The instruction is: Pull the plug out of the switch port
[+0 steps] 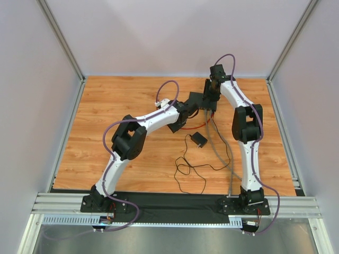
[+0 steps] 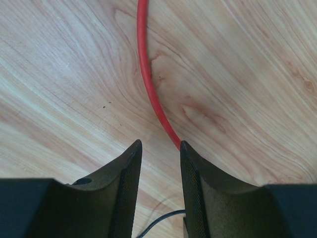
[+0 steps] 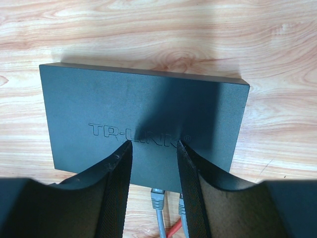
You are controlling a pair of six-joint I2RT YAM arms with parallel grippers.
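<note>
Right hand [image 3: 154,143], apart and empty, above the switch [image 3: 143,99]; left hand [image 2: 160,143], likewise apart, over the red cable [image 2: 144,74].

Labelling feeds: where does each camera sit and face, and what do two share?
Top external: above, behind the robot, looking down on the table; both arms visible.
Left wrist: faces down at the red cable; left gripper frames it.
Right wrist: faces down on the TP-LINK switch; right gripper shows.
Shared: both wrist views show the red cable.
</note>
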